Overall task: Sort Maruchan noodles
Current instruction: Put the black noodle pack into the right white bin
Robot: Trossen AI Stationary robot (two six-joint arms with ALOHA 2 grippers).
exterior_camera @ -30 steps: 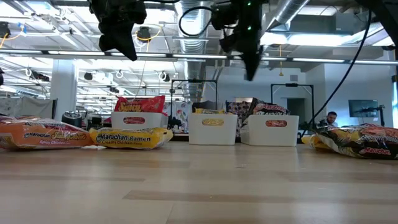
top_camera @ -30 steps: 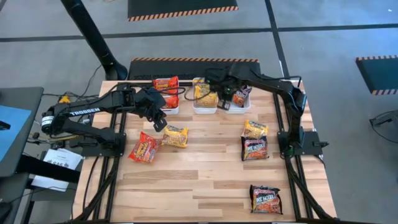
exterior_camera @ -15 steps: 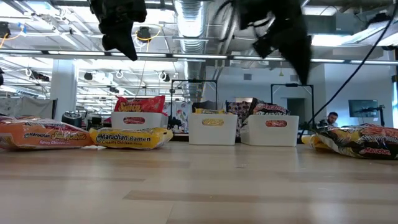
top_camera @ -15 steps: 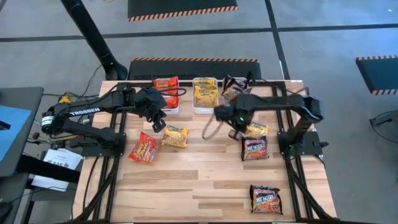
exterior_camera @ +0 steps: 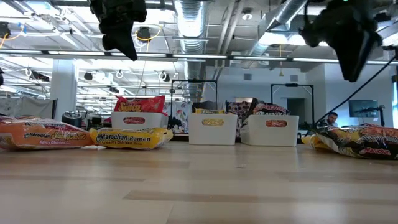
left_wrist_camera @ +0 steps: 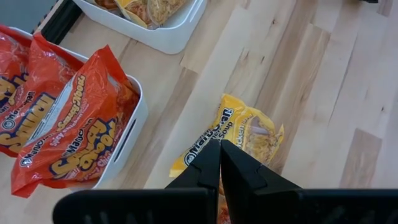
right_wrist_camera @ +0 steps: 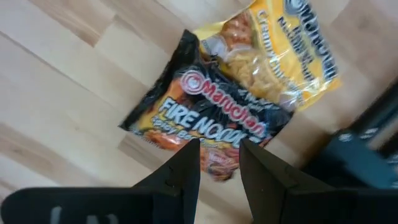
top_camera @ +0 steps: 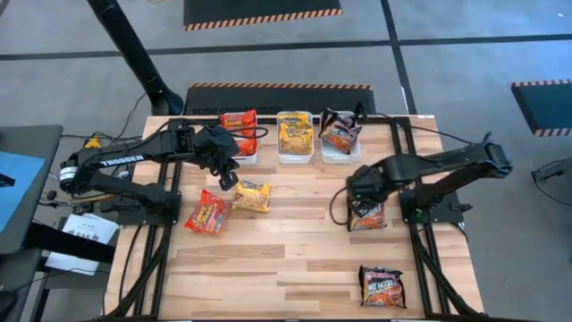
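Observation:
Maruchan packets lie flat on the wooden table: a red one (top_camera: 207,213), a yellow one (top_camera: 252,195), a black Fire noodle packet (top_camera: 366,216) and another black one (top_camera: 382,286). My left gripper (top_camera: 232,177) hangs shut in the air above the yellow packet (left_wrist_camera: 239,132). My right gripper (top_camera: 356,193) is open and hovers above the black packet (right_wrist_camera: 205,118), with a second yellow packet (right_wrist_camera: 283,56) overlapping that packet's far end. In the low view my right gripper (exterior_camera: 350,65) is well above the tabletop.
Three white trays stand along the far edge: the left tray (top_camera: 251,159) holds red packets, the middle tray (top_camera: 295,159) yellow ones, the right tray (top_camera: 340,158) dark ones. Bare wood lies in the table's middle and near left. Arm bases stand at both sides.
My right gripper has swung from above the far right tray toward the near edge and the table's right, stopping over the black packet beside the yellow one. Dark packets stay in the right tray.

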